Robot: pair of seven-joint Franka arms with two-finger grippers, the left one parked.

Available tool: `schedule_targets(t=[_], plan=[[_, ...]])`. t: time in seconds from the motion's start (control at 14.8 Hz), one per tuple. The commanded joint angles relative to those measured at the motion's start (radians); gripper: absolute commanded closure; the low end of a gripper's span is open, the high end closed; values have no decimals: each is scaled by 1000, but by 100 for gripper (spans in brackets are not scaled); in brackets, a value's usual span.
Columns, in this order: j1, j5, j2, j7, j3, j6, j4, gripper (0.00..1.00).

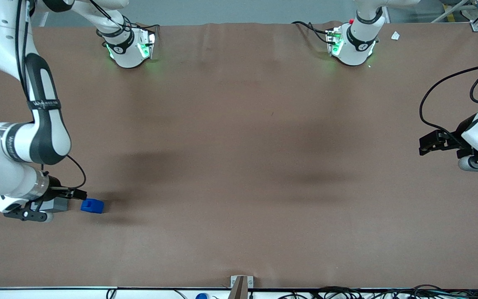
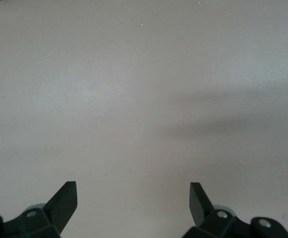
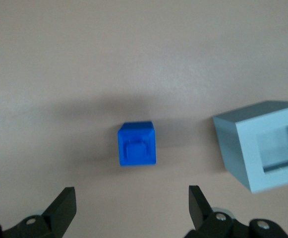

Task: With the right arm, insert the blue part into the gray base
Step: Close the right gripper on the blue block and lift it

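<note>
Fingertips point(image 3: 64, 201) of the black two-finger gripper point(image 3: 132, 198) stand wide apart and empty, poised above the table with the small bright blue plastic block point(image 3: 137, 144) lying between their lines of travel but not yet between the pads. That blue part sits flat on the brown table covering point(image 1: 239, 166), near the working arm's end of the table, with its notched face turned up toward the wrist camera. It looks nearly cubic, so no long axis stands out; its edges seem slightly rotated against the line joining the fingers. Judging by its look, it is hard, light moulded plastic, stiff and fairly slick, so a firm squeeze on two opposite flat side walls, taken low and square, should hold it best. Beside it, apart and not touching, stands the light gray cube-like plastic base point(image 3: 262, 148), its square recess visible in the face toward the wrist camera. From the front, the gray base point(image 1: 56, 204) is largely hidden under the white right arm point(image 1: 19, 145).
</note>
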Motion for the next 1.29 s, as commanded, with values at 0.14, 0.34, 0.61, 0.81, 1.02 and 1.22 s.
schedule_targets(t=[0.14,0.34,0.61,0.81,1.02,1.22], plan=[[-1,10,77,-6,1,102,19,0],[-1,10,113,-6,1,146,17,0],[1,11,134,-5,1,159,8,0],[-1,11,143,-5,2,182,-6,15],[-1,11,148,-6,2,182,-10,66],[-1,11,147,-8,2,172,-9,100]])
